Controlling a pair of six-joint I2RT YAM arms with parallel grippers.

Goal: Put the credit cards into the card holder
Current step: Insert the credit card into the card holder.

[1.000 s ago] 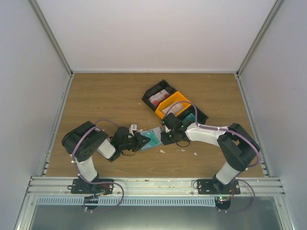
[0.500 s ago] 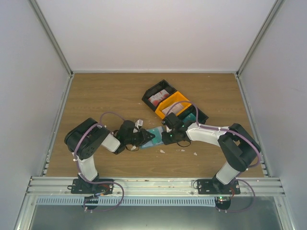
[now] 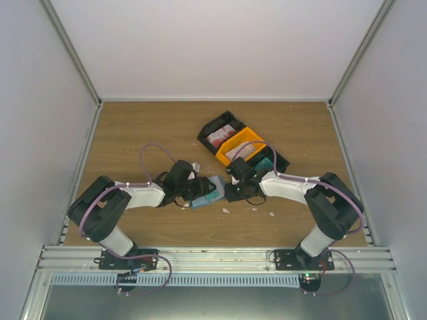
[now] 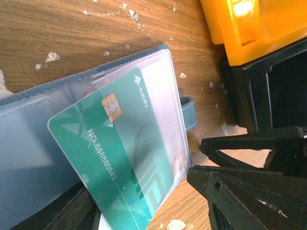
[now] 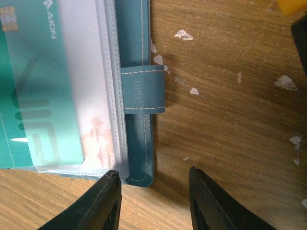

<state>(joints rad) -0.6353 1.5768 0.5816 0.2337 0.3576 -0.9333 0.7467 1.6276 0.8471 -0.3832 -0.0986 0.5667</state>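
The blue card holder (image 3: 208, 192) lies open on the wood between my two grippers. A teal credit card (image 4: 120, 158) sits partway in its clear sleeve (image 4: 158, 91), its lower end sticking out between my left gripper's (image 4: 160, 213) spread jaws; the left gripper is open. A white card with red blotches (image 5: 96, 134) shows under the same sleeve. My right gripper (image 5: 153, 201) is open at the holder's strap-side corner (image 5: 139, 167), which reaches between its fingers. More credit cards (image 3: 222, 137) lie in the tray.
The black-and-orange three-compartment tray (image 3: 202, 139) stands just behind the holder, its orange part (image 4: 249, 28) close to my left gripper. Small white scraps (image 3: 271, 214) dot the wood. Grey walls close off the table on three sides.
My left gripper has stayed at the holder and its jaws have gone from shut to open, letting go of the teal card. The right gripper has opened a little wider.
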